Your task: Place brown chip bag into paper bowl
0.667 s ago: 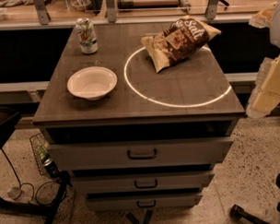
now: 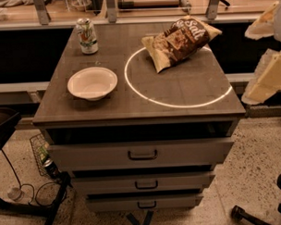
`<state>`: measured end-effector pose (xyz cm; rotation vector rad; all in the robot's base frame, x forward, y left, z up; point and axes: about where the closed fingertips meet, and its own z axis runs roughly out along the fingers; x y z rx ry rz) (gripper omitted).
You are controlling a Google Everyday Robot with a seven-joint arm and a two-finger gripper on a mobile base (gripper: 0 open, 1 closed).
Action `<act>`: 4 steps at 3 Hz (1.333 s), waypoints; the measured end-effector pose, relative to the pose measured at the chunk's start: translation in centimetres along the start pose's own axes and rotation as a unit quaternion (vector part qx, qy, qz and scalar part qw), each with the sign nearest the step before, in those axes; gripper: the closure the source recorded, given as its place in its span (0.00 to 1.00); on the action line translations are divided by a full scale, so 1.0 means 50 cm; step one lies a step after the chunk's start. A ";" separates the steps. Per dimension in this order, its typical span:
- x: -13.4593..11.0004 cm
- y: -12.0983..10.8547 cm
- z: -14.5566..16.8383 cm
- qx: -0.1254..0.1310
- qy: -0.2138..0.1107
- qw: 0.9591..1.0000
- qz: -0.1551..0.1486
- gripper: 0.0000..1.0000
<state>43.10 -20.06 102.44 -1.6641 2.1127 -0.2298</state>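
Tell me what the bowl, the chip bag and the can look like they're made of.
Bowl: matte off-white, thin rim, likely paper. Chip bag: crinkled glossy film, probably plastic. Can: shiny rim, looks aluminium. Gripper: pale, at the right edge beside the table, material unclear.

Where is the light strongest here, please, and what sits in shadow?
Camera view: a bright white ring glows on the cabinet top, partly under the brown chip bag, the paper bowl outside it; the top drawer's opening is dark; the gripper is at the right edge.
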 end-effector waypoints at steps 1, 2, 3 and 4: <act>-0.006 0.000 -0.010 0.006 -0.002 1.000 -0.002 0.20; -0.012 0.000 -0.020 0.012 -0.004 1.000 -0.004 0.18; -0.019 0.001 -0.032 0.018 -0.006 1.000 -0.007 0.00; -0.020 0.001 -0.033 0.019 -0.006 1.000 -0.007 0.00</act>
